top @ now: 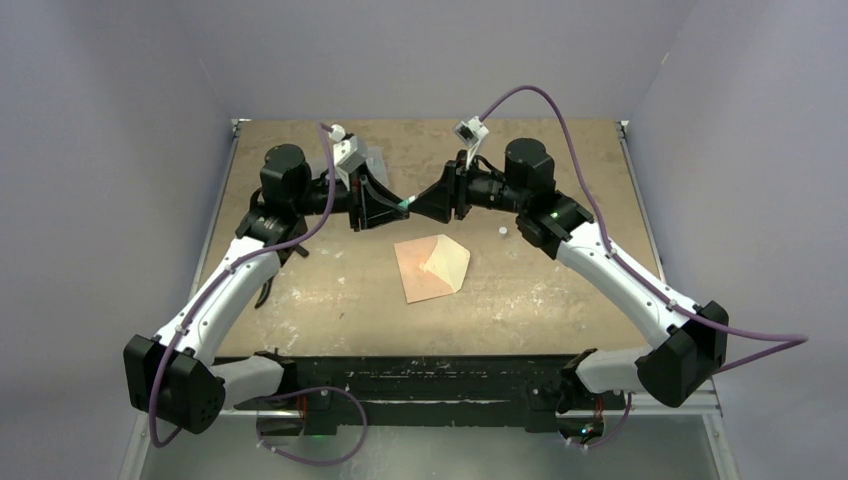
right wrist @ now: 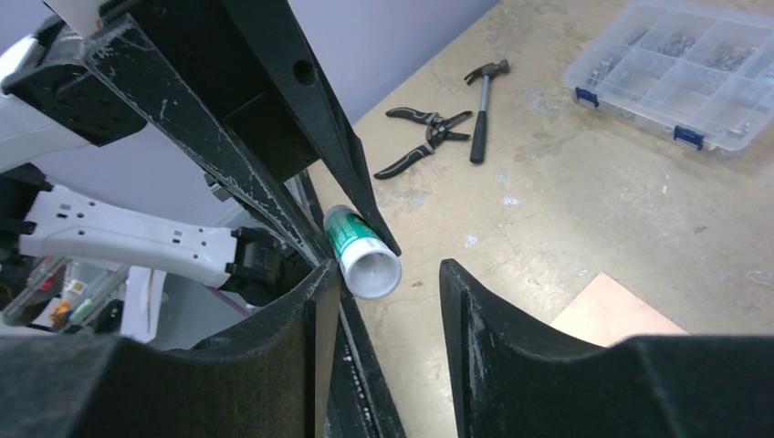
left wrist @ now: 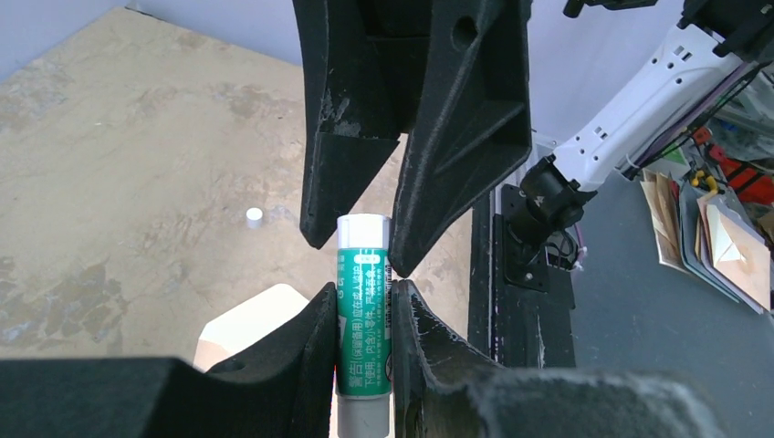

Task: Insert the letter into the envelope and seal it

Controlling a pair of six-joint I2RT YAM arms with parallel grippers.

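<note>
Both arms up over the far half of the table (top: 500, 310), tips meeting nose to nose. Clamped in the left gripper (left wrist: 363, 301), jaws narrow and pressed against both sides of the green printed label: a glue stick (left wrist: 363, 274), held clear of the table, white end pointing straight at the other arm. Around that white end, the right gripper (right wrist: 385, 269), jaws standing apart, one finger on each side of the tube. From the right wrist, a plain gap between the tube and one finger, the other finger just beside it (touching or not, impossible to tell).

Flat on the table, nearer the arm bases and roughly central between them: the envelope (top: 425, 275), salmon-pink, flap (top: 447, 260) lying open toward the right arm's side and showing its paler cream face. Touched by neither gripper. As for the letter, not to be told apart from the envelope as a separate sheet in any view.

Just right of the envelope, apart from it and close under the right arm's wrist: a small white cap (top: 502, 231). Further off on the table, seen from the right wrist beyond the left arm: black pliers (right wrist: 424, 139), a hammer (right wrist: 481, 114) just beside them, and a clear compartment box (right wrist: 680, 78) with blue latches
</note>
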